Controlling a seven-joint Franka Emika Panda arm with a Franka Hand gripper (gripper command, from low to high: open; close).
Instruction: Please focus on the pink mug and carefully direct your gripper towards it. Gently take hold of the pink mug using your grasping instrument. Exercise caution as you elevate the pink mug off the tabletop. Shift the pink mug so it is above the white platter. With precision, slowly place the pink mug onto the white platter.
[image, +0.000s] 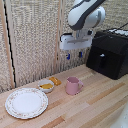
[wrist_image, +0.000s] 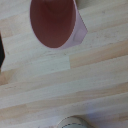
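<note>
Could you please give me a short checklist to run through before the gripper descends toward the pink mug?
1. Small pink ceramic mug upright on the wooden table: ok.
2. White boxy gripper above the mug, clear of it: ok.
3. Fingers open: ok.
4. Large round white platter bare for placing: ok.
5. Small white bowl apart from the mug: ok.
6. Mug rim seen in the wrist view: ok.

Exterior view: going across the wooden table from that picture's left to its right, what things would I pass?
White platter → small white bowl with yellow contents → pink mug → black appliance. An orange item beside the bowl overlaps it, so I leave it out.
</note>
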